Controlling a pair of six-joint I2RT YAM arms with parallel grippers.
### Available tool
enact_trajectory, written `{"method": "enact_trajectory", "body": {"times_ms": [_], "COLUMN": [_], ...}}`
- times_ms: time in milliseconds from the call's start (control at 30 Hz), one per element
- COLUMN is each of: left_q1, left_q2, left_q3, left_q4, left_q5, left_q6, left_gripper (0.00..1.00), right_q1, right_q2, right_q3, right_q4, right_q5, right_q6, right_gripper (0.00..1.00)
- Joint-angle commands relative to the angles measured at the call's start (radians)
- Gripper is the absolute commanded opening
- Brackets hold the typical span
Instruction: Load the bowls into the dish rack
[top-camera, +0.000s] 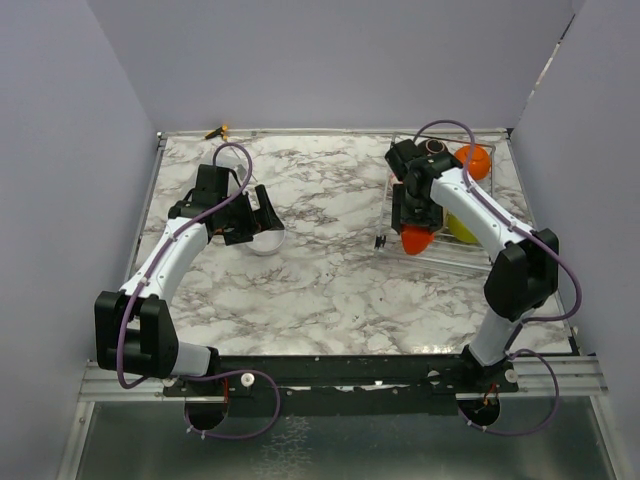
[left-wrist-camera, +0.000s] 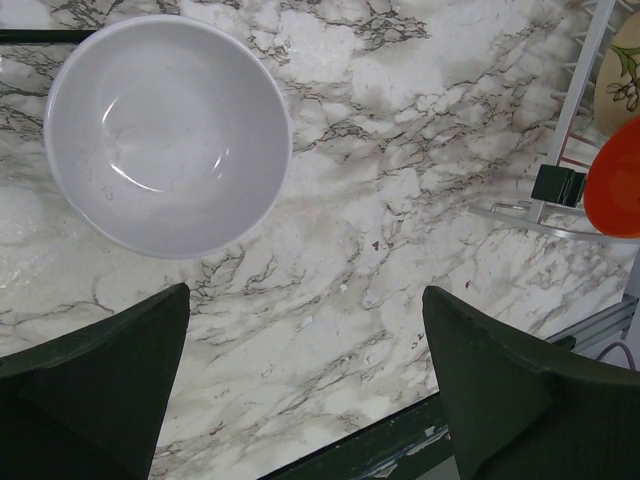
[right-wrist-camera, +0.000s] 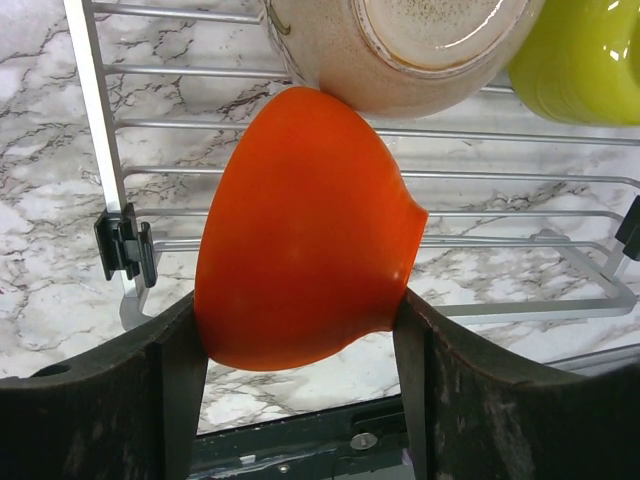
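My right gripper (right-wrist-camera: 300, 350) is shut on an orange bowl (right-wrist-camera: 300, 230), held on its side over the near end of the silver wire dish rack (right-wrist-camera: 100, 150); the bowl also shows in the top view (top-camera: 417, 239). A beige bowl (right-wrist-camera: 400, 50) and a lime green bowl (right-wrist-camera: 585, 50) stand in the rack behind it. A second orange bowl (top-camera: 474, 160) sits at the rack's far end. My left gripper (left-wrist-camera: 305, 340) is open and empty above the table, next to a white bowl (left-wrist-camera: 165, 130) that stands upright on the marble (top-camera: 266, 240).
The dish rack (top-camera: 470, 255) lies at the table's right side. A small yellow and black object (top-camera: 217, 131) lies at the far edge. A black clip (right-wrist-camera: 125, 250) is on the rack's left bar. Grey walls enclose the table.
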Motion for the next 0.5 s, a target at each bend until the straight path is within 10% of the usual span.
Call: {"method": "enact_trajectory", "body": {"times_ms": [0, 467], "left_q1": [-0.001, -0.001], "left_q2": [-0.013, -0.015], "left_q3": [-0.012, -0.019], "left_q4": [-0.009, -0.009], "left_q5": [-0.002, -0.008], "left_q6": [0.018, 0.019], "left_gripper": [0.99, 0.99], "right_q1": [0.025, 0.12], "right_q2": [0.038, 0.164], "right_q3": [0.041, 0.104], "right_q4": [-0.134, -0.264], "right_q5": [0.028, 0.208], "right_q6": [-0.004, 0.025], "right_gripper": [0.49, 0.55]}}
